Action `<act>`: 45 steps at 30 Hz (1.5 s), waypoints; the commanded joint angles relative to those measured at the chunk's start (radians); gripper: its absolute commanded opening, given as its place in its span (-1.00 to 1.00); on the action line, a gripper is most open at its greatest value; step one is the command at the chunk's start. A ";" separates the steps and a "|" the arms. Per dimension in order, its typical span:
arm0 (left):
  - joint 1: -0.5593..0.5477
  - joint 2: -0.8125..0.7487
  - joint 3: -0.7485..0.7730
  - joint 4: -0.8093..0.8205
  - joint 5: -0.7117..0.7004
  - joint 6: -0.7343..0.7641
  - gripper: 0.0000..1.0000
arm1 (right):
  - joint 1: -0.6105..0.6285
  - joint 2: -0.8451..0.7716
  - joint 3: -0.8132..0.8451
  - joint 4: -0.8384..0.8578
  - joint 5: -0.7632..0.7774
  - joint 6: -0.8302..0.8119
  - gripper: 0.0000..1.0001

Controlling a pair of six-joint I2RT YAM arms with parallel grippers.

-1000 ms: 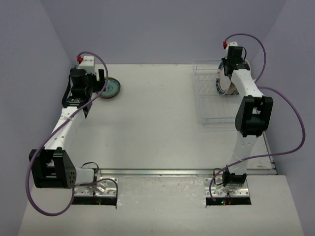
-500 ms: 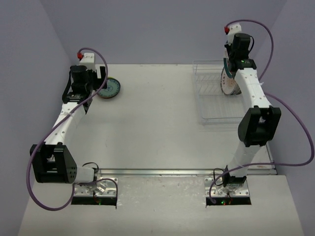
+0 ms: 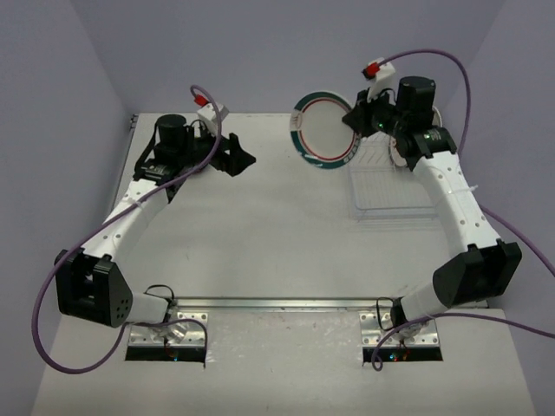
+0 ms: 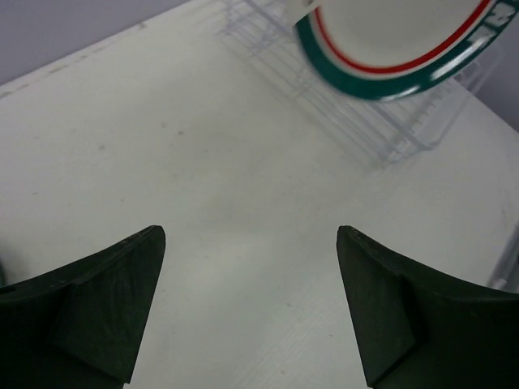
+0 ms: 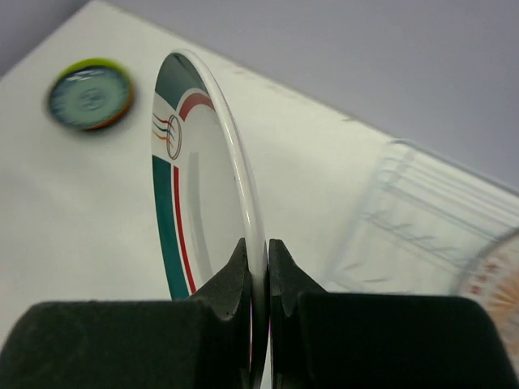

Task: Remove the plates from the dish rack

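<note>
- Wide bare stretch of counter (image 3: 277, 225) between the two arms, with purple walls close along its left, back and right edges.
- At the back right, a clear wire dish rack (image 3: 381, 186) with its near slots free. Toward its far end, an orange-sunburst plate (image 5: 495, 275) only partly in view.
- In the right wrist view, a small teal-patterned plate (image 5: 89, 95) with a green and orange rim, flat on the counter and well apart from the rack.
- Right end effector (image 5: 259, 267) clamped on the rim of a white plate with a green and red band (image 3: 323, 130), one of the fingers (image 5: 227, 284) on each face.
- Raised off the counter and out of the slots, beside the rack's far left corner, its face tilted toward the top camera.
- Left end effector (image 4: 251, 308) spread wide with nothing between the fingers, hovering above the counter and aimed toward the held plate and the rack.
- On the held plate's rim, a small oval emblem (image 5: 173, 138) with thin coloured lines, too small to read.
</note>
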 commanded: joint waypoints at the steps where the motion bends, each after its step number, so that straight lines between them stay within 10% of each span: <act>1: -0.081 0.051 0.048 0.016 0.163 -0.093 0.65 | 0.110 -0.027 -0.061 0.042 -0.251 0.148 -1.00; 11: -0.108 0.152 0.032 0.062 0.193 -0.199 0.16 | 0.139 -0.003 -0.083 0.083 -0.399 0.312 -1.00; 18: -0.067 0.171 0.011 0.152 0.261 -0.290 -0.99 | 0.139 0.001 -0.112 0.077 -0.371 0.309 -0.77; 21: -0.042 0.207 0.020 0.137 0.263 -0.304 -1.00 | 0.137 0.017 -0.106 0.036 -0.228 0.319 0.44; 24: -0.022 0.240 0.039 0.079 0.172 -0.286 -1.00 | 0.092 0.035 -0.093 -0.021 -0.098 0.336 0.95; 34: 0.049 0.624 0.475 -0.137 -0.193 -0.230 -1.00 | -0.158 -0.048 -0.226 -0.032 0.040 0.363 0.98; 45: 0.074 0.990 0.762 -0.272 -0.179 -0.251 -0.85 | -0.210 -0.126 -0.299 -0.031 0.079 0.266 0.98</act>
